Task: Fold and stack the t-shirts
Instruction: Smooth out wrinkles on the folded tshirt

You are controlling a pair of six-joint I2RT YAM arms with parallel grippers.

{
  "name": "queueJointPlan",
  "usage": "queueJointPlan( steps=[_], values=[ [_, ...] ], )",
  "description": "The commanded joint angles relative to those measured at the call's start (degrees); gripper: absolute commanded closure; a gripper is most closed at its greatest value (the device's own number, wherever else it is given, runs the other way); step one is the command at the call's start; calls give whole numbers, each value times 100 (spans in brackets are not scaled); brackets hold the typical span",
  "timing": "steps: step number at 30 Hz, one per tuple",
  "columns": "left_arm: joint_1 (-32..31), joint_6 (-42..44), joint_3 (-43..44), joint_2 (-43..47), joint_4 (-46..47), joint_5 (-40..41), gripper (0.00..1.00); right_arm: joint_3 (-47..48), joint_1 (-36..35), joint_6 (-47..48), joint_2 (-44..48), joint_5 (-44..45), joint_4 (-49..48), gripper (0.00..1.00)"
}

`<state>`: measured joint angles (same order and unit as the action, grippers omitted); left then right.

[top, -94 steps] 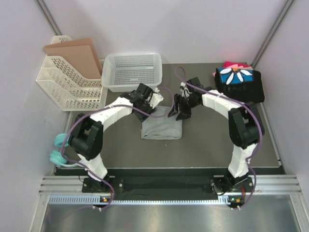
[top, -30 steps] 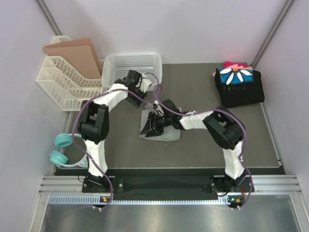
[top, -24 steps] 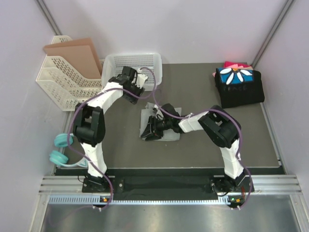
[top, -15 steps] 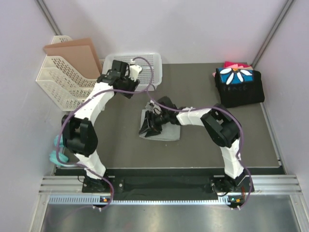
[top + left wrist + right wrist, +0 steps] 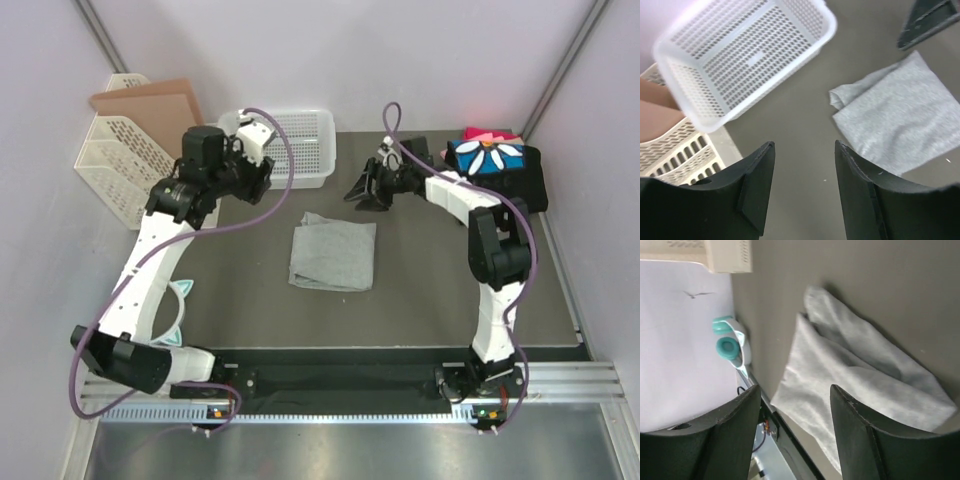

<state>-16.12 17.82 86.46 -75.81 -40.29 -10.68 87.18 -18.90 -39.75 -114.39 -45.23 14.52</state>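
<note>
top cam looks down from high, wrist cams slant down closer; all 3 share grey t-shirt (image 5: 333, 252).

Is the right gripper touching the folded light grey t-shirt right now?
Apart. In the top view the open right gripper sits beyond the folded light grey t-shirt, with bare dark mat showing between them.
</note>
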Motion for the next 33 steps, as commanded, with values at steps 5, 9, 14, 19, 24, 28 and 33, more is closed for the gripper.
queueJointPlan(
  steps=[5,9,14,19,24,28,33],
  values=[
    [-1425,-7,-515,-601,135,-58,44,520,114,626,-927,-20,921,43],
    [-1991,-138,-455,-1425,416,5,45,634,132,644,-1191,6,956,44],
    [-2229,-297,213,-2419,145,-250,48,564,175,766,-1349,146,1087,44],
    [-2246,-324,4,-2738,-250,-110,49,362,211,924,-1393,252,1140,44],
    [-2238,-236,-1067,-2140,-101,224,49,230,255,943,-1419,339,1132,44],
    [-2229,-306,-1473,-1859,-295,215,49,203,246,951,-1428,401,1132,44],
    [-2229,-323,-1930,-1762,-400,277,49,177,290,916,-1463,401,1114,44]
  ],
)
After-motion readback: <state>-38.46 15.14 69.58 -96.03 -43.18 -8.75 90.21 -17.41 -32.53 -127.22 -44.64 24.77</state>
